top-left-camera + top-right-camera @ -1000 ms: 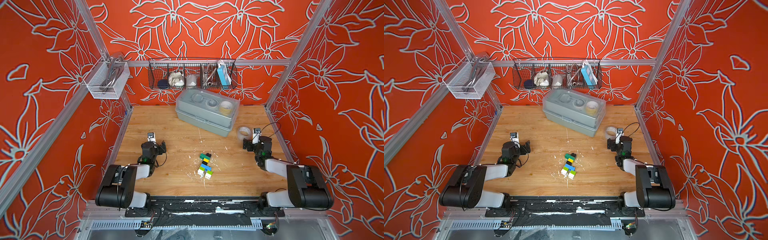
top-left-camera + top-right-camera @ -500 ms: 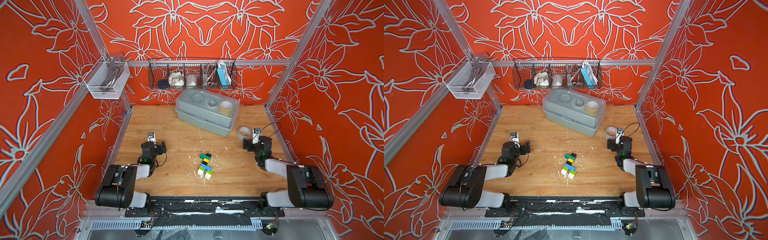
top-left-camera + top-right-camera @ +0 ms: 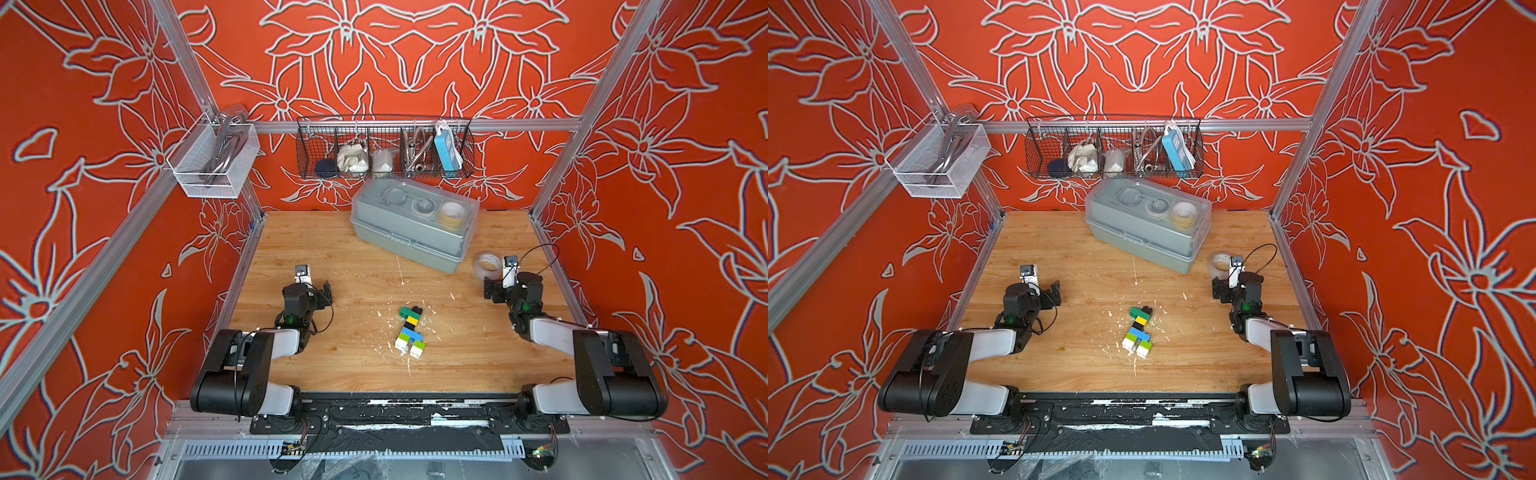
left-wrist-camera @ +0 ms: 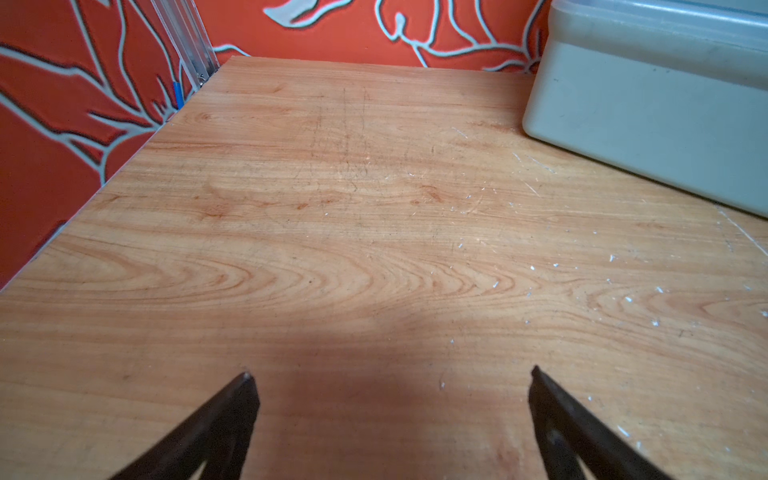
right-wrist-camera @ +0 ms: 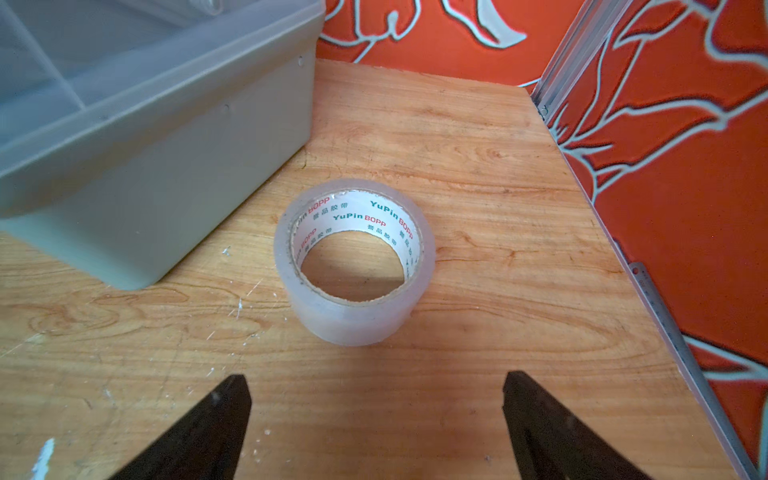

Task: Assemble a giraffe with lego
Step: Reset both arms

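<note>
the giraffe [image 3: 410, 332] lies on the wooden table [image 3: 353, 249], slightly toward 6 o'clock from the table centre, and shows in both top views. its dark green and black head points toward 12 o'clock. the yellow and black neck and the blue body follow, and the white-and-lime legs sit at the 6 o'clock end. white flecks [image 3: 432, 330] are scattered on the wood around it.

the left gripper [image 4: 390, 374] sits low at 9 o'clock from the giraffe, well apart from it. its jaws are spread wide over bare wood.

the right gripper [image 5: 376, 378] sits low at 2 o'clock from the giraffe, well apart from it. its jaws are spread wide and grip nothing. it faces a roll of clear packing tape [image 5: 353, 266], which stands on its flat end just beyond the fingertips without touching them.

a closed grey plastic storage box [image 3: 415, 224] stands at 12 o'clock on the table, near the tape roll.
</note>
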`<state>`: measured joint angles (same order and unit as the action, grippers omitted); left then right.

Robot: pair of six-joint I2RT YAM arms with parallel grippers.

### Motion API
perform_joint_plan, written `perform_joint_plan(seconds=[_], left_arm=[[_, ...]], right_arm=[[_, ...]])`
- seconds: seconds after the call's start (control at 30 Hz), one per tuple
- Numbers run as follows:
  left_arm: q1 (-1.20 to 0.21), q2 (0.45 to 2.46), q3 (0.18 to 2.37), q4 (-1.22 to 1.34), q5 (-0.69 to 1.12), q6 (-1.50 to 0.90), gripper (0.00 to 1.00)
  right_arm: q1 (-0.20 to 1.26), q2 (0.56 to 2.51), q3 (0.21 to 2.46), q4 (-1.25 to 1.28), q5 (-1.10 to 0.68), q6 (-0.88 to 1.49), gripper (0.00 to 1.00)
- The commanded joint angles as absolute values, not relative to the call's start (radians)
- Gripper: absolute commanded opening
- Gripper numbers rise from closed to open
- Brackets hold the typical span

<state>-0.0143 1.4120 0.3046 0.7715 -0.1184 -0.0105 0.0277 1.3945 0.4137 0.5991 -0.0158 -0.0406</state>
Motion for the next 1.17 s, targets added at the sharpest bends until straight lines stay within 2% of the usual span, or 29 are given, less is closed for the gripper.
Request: perform_joint_plan(seconds=[0.0,0.2,0.4,1.13], left_arm=[[-0.013,1.409,0.303,0.787,-0.122,0.000,1.00],[-0.013,1.409,0.303,0.786,-0.121,0.000,1.00],[-0.014,1.409,0.302,0.787,-0.121,0.000,1.00],[-0.013,1.410,0.303,0.787,-0.121,0.000,1.00]], right_arm=[[0.019,1.388,0.408,0.628,0.027,-0.013,1.00],[0.000,1.379,0.393,0.645,0.076,0.026,0.99],[0.022,1.388,0.349,0.726,-0.057,-0.053,0.99],[0.011,1.407,0.355,0.731,-0.021,-0.027,1.00]])
